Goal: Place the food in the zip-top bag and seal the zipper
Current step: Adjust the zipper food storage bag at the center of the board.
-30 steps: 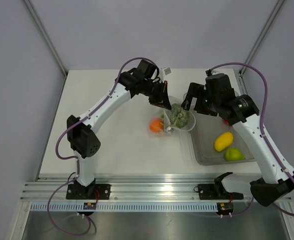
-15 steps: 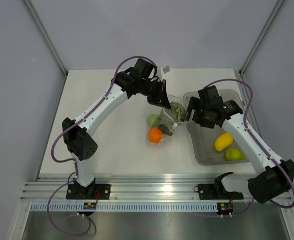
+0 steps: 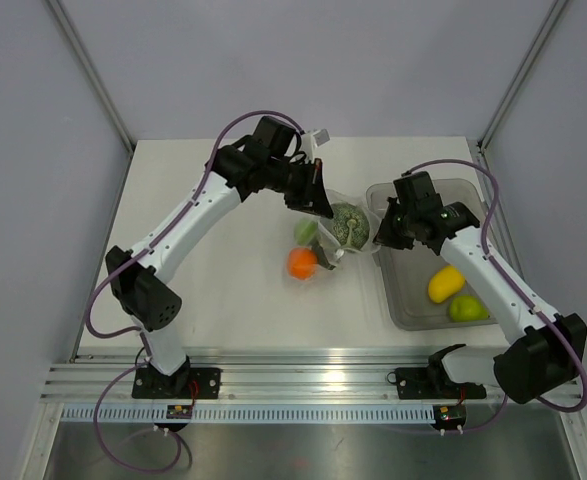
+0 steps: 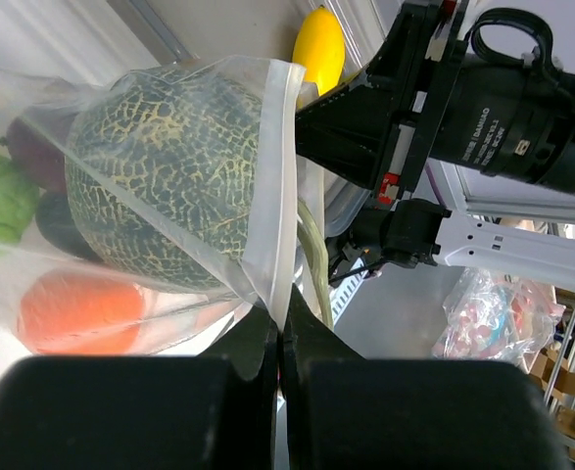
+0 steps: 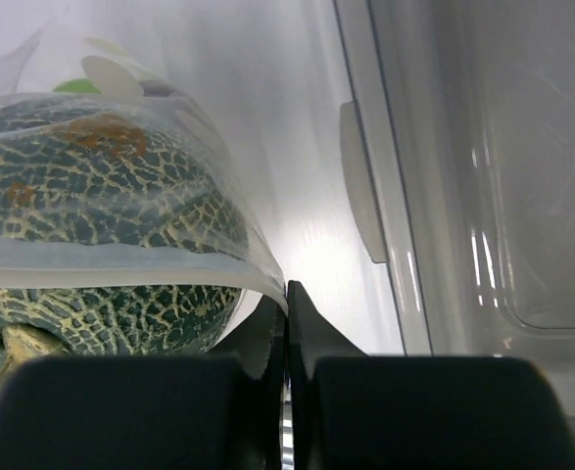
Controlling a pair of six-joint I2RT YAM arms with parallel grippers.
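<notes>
The zip-top bag (image 3: 331, 240) lies mid-table, stretched between both grippers. Inside it are the netted green melon (image 3: 346, 224), an orange (image 3: 301, 263) and a green round (image 3: 305, 232). The left wrist view also shows a dark plum-like ball (image 4: 34, 154) behind the melon (image 4: 165, 176). My left gripper (image 4: 280, 328) is shut on one end of the zipper (image 4: 273, 166). At the other end of the zipper (image 5: 101, 257), my right gripper (image 5: 286, 297) is shut on the strip beside the melon (image 5: 91, 191). The mouth still gapes around the melon.
A grey translucent tub (image 3: 413, 305) stands right of the bag, holding a yellow fruit (image 3: 446, 283) and a green fruit (image 3: 464, 308). The tub's wall (image 5: 395, 196) runs close beside my right gripper. Grey walls enclose the table on three sides.
My right gripper came down from open and closed on the bag's rim. The left arm drew the bag slightly left and back, and the orange shifted left inside it.
</notes>
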